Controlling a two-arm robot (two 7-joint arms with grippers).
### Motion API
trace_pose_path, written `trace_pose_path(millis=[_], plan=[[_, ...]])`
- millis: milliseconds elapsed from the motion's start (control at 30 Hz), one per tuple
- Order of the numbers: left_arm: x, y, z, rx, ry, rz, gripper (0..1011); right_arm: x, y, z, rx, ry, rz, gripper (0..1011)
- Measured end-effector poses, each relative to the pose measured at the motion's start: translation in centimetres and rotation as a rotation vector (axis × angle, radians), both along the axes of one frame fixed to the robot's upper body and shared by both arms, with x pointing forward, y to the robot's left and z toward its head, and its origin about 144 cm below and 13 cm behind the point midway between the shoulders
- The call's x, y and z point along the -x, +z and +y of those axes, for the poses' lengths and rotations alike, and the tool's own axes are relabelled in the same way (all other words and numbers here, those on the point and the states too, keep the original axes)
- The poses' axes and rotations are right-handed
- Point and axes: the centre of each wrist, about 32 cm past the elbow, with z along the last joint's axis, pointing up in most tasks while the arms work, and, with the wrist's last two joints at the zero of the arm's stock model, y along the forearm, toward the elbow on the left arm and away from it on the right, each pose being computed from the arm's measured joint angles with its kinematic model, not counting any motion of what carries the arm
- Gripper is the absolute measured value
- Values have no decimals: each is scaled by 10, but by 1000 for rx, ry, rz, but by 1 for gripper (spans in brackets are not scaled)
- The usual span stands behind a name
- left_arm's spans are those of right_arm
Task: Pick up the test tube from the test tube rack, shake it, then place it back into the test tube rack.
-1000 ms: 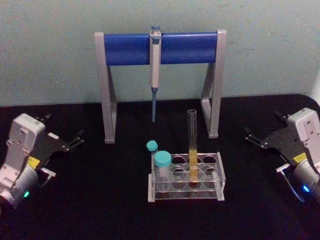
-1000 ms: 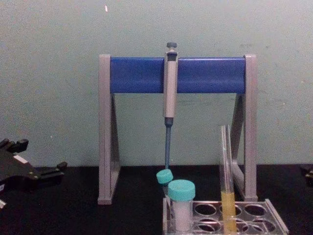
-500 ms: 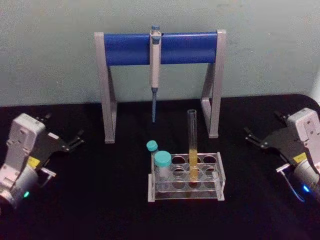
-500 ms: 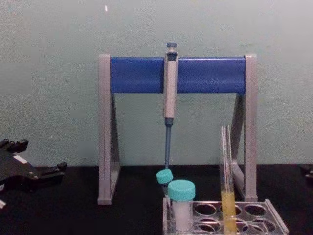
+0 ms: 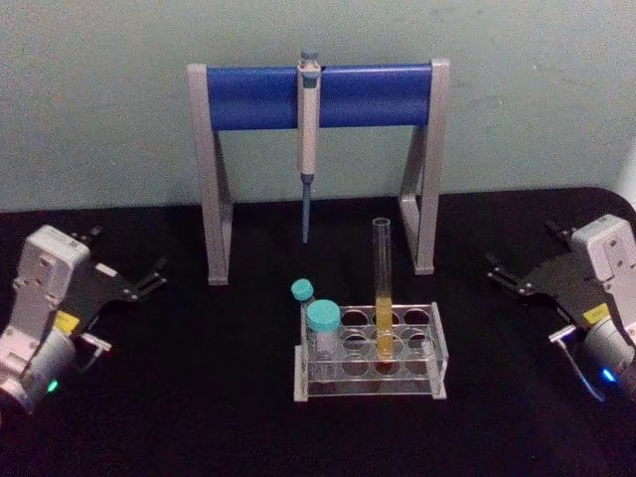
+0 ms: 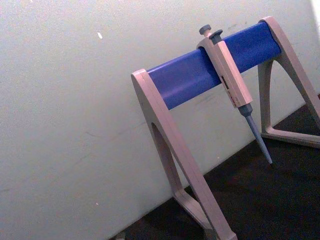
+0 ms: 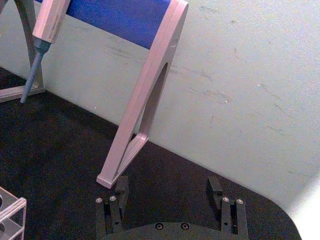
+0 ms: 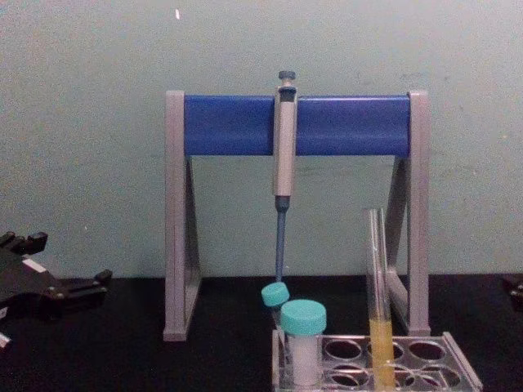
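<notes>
The left gripper (image 5: 127, 251) rests at far left, fingers spread wide, holding nothing; two teal-capped vials (image 5: 322, 320) stand in the test tube rack (image 5: 370, 383) at centre; the test tube (image 5: 383, 298) stands upright in a hole right of them; the right gripper (image 5: 521, 246) sits far right, fingers likewise spread wide and empty

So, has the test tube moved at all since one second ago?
No. The test tube stands in the same hole of the test tube rack, still just left of the right leg of the stand.
</notes>
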Motion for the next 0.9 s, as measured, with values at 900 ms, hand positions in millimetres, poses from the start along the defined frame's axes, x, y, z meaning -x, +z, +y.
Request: trace_pose_path(millis=[900], plan=[[0, 0, 0, 0, 0, 0, 1009, 0, 0, 0, 0, 0, 0, 1000]])
